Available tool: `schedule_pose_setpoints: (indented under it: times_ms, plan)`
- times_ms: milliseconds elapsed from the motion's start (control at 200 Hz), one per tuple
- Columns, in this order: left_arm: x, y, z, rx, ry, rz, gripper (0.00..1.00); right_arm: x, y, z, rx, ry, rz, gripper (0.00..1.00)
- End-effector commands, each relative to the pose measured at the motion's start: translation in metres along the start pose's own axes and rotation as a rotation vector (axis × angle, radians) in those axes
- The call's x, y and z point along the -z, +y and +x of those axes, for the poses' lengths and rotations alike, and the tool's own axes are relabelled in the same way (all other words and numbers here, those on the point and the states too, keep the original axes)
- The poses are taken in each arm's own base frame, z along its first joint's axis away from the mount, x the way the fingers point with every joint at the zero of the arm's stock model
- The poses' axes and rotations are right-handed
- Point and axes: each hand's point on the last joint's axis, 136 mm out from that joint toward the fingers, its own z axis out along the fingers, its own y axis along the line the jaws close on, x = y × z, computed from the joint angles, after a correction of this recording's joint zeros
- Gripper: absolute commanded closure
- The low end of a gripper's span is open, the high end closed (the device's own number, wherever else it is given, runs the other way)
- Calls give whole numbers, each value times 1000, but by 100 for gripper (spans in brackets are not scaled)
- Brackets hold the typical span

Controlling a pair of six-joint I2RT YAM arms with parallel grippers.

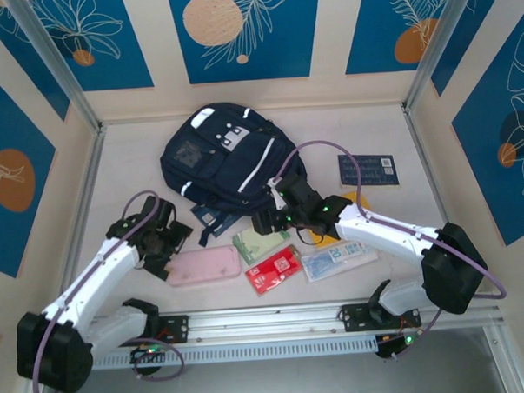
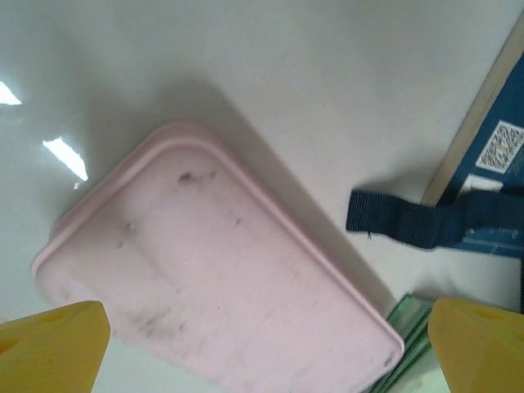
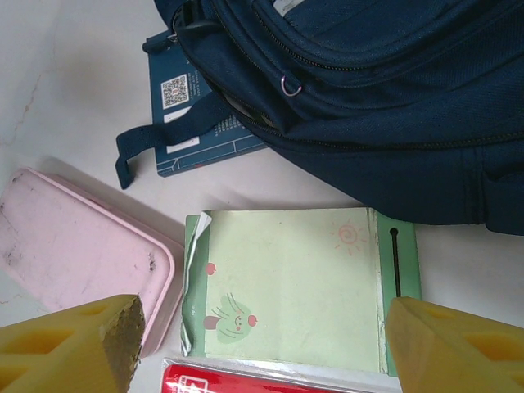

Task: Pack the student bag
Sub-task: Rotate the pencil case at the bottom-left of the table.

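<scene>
The student bag (image 1: 230, 159) lies flat at the back middle of the table, navy with white stripes; its zipped side (image 3: 385, 90) fills the top of the right wrist view. My right gripper (image 1: 276, 215) hovers open just in front of the bag, its yellow fingertips (image 3: 454, 348) spread to either side of a green notepad (image 3: 295, 286) with nothing between them. My left gripper (image 1: 164, 244) stands wide open over the left end of a pink case (image 2: 213, 278), its fingertips (image 2: 49, 348) apart and touching nothing.
A navy booklet (image 3: 184, 115) pokes out from under the bag beside a dark strap (image 2: 393, 221). A red packet (image 1: 274, 270) and a clear packet (image 1: 339, 261) lie near the front. A second navy booklet (image 1: 368, 170) sits at the right.
</scene>
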Motion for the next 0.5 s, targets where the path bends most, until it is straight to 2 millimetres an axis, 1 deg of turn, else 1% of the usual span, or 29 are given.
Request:
schedule_pose_setpoints:
  times_ms: [0,65,150,225,310,370,495]
  plan:
    - [7,28,21,50,64,-38,0,1,-3,-1,-17,0,8,22]
    - [1,33,27,53,79,-31,0,-1,0,-3,-16,7,-2,22]
    - [-13,44,37,63,111,-69,0,-1,3,-7,-17,1,-9,22]
    - [-24,48,44,54,129,-94,0,0,5,-9,-15,-5,-12,22]
    - [-29,44,48,38,131,-98,0,1,5,-9,-13,-3,-13,22]
    - [-31,40,47,35,124,-89,0,1,4,-7,-14,-2,-9,22]
    - [-33,24,43,33,99,-36,0,0,1,-2,-20,5,-4,22]
